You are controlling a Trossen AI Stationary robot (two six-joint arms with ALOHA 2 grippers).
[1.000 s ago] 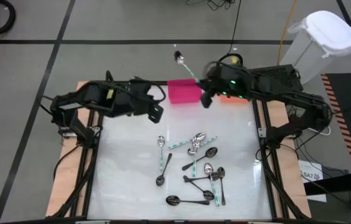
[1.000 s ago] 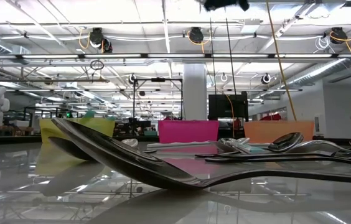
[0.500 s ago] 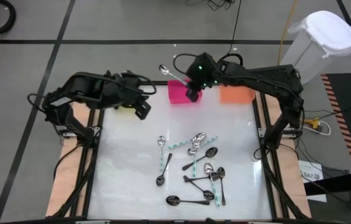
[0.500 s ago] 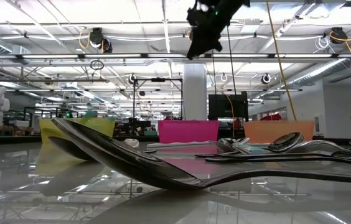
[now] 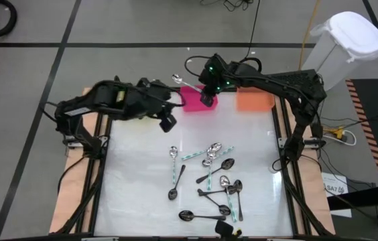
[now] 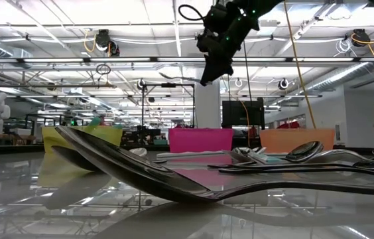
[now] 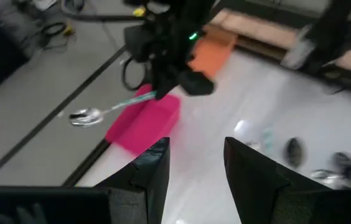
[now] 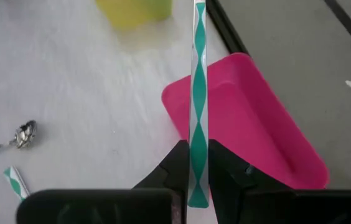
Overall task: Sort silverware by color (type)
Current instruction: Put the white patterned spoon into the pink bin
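Silverware is mostly still loose on the table (image 5: pixel 135 167): a scatter of spoons (image 5: pixel 209 177), teal-handled, silver and dark, lies toward the near right. One teal-handled spoon (image 8: pixel 197 93) is up in the air, clamped in the right pincer (image 5: pixel 206 99), which hangs over the pink bin (image 5: pixel 196 99) at the far edge. So the step in hand looks like the drop-off of that spoon; the next move would call for lowering it, or tilting it, until it clears the bin's rim, then letting go.

The left pincer (image 5: pixel 167 123) hovers just left of the pink bin, fingers apart and holding nothing.

From above, the held spoon's bowl pokes out beyond the bin. The right wrist view shows the striped handle pinched between the fingers, with the yellow bin (image 8: pixel 135 11) beyond. The left wrist view catches the spoon side-on, plus the orange bin (image 7: pixel 210 55).
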